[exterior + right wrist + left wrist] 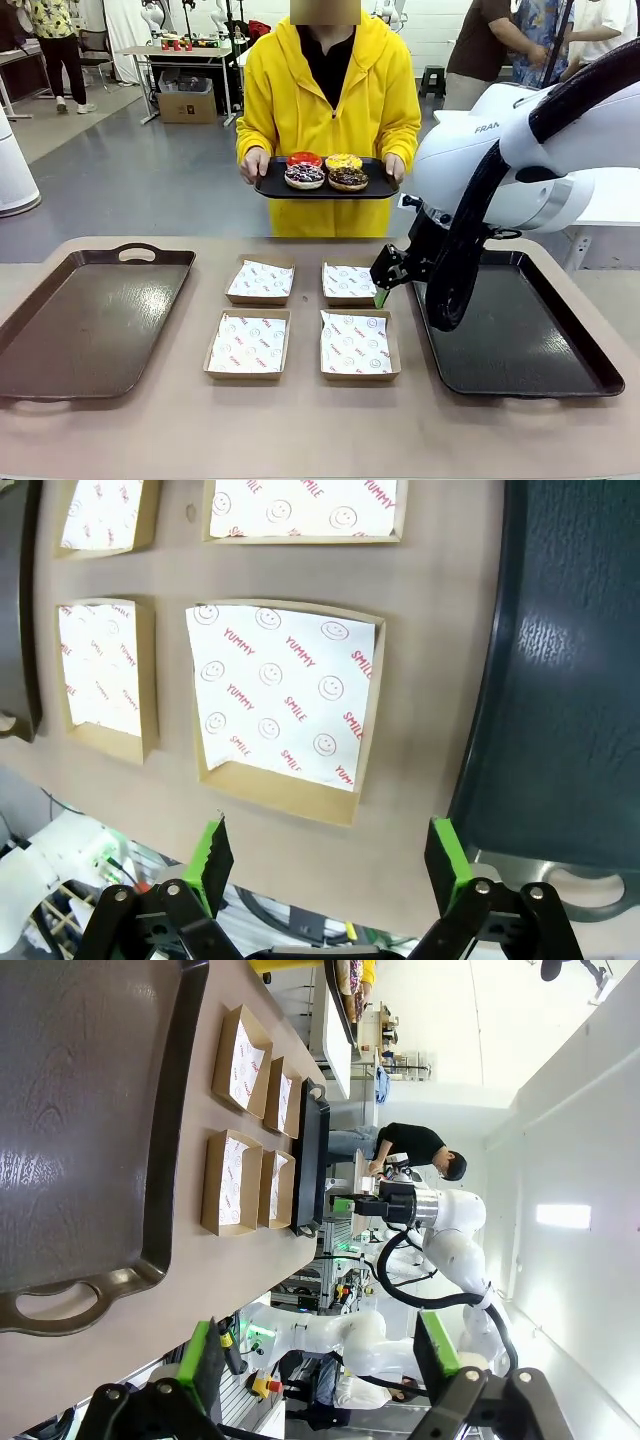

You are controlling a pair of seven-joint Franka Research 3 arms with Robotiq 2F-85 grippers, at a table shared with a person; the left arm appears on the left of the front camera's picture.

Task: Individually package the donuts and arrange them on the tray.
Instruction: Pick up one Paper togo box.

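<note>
Left gripper (320, 1350) and right gripper (330, 860) spread, empty; donuts (326, 170) at 12 o'clock appear soft, glaze-fragile: pinch outer rims lightly.

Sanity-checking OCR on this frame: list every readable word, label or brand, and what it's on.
"YUMMY": red print repeated on the white paper liner of the nearest cardboard box, right wrist view.
"SMILE": red, repeated on the same liner, among smiley faces.
"FRAN": grey lettering on the right arm, rest hidden.
Other liners, front and left wrist views: red print too small to read.
</note>
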